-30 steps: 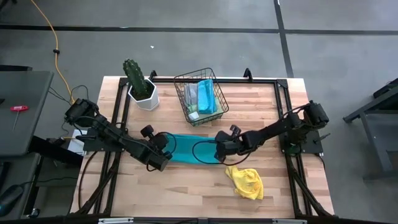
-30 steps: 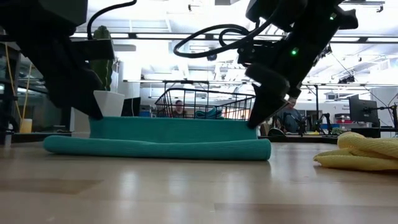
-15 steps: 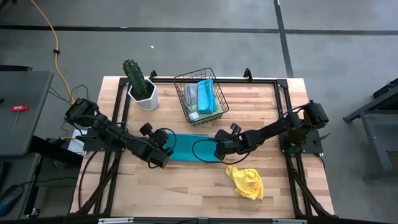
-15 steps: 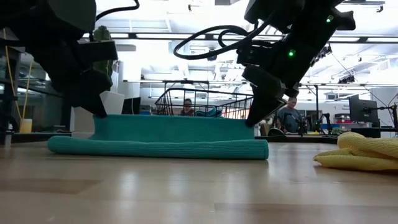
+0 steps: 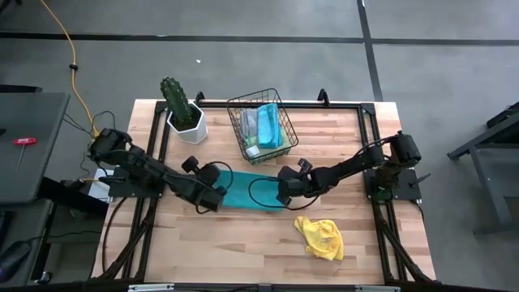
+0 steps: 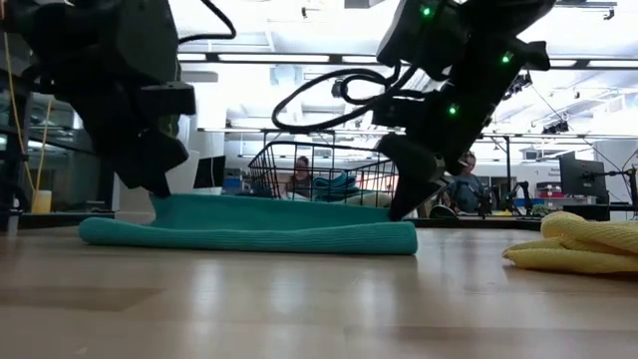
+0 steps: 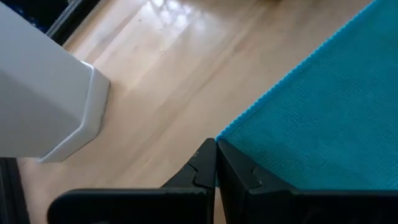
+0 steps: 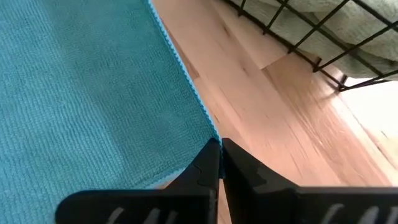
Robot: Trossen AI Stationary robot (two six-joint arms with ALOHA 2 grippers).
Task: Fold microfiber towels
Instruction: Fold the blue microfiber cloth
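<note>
A teal towel (image 5: pixel 245 195) lies at the table's middle, doubled over, with its fold (image 6: pixel 249 237) toward the near edge and resting on the wood. My left gripper (image 5: pixel 214 200) is shut on the upper layer's left corner. My right gripper (image 5: pixel 285 193) is shut on its right corner. In the low view the upper layer sags between them, almost flat on the lower one. A crumpled yellow towel (image 5: pixel 322 237) rests on the table at the near right. More towels stand in the wire basket (image 5: pixel 235 122). My left gripper pinches the left corner of the towel's upper layer (image 7: pixel 229 132) between its two shut fingers, which slant down from the table's left. That corner stays just above the lower layer. My right gripper pinches the upper layer's right corner (image 8: pixel 210 133) between its two shut fingers, slanting down from the table's right. The corner hangs a little above the lower layer, and the edge between the two grippers is slack.
The black wire basket stands just beyond the towel's far edge. A cactus in a white pot (image 5: pixel 185 113) stands at the far left, close to my left gripper. A black frame rail (image 5: pixel 276 103) runs round the table. People sit in the room behind.
Both grippers have gone toward the table's far edge and down, carrying the towel's upper layer with them. That layer stood raised above the lower one and now lies nearly flat on it. The fold at the near edge has stayed on the table.
</note>
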